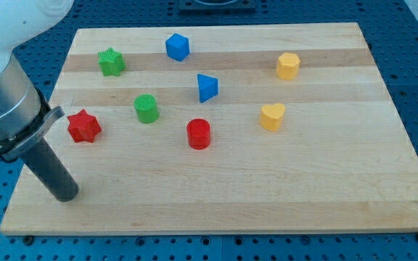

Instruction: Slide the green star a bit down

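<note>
There are no jaws on this arm, only my tip (65, 194), resting at the worktop's (325, 188) lower left, below the red star (83, 126). The green star (111, 61) sits upper left, well apart. I should skirt the red star, come above the green one, then push gently downward.

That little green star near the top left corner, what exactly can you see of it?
The green star is a small, chunky block with blunt points and a matte, plastic-like surface. It lies flat on the wooden board near the view's top left, touching nothing. The green cylinder sits below and to its right, the red star lower down. My tip rests far below it, near the board's bottom left.
</note>
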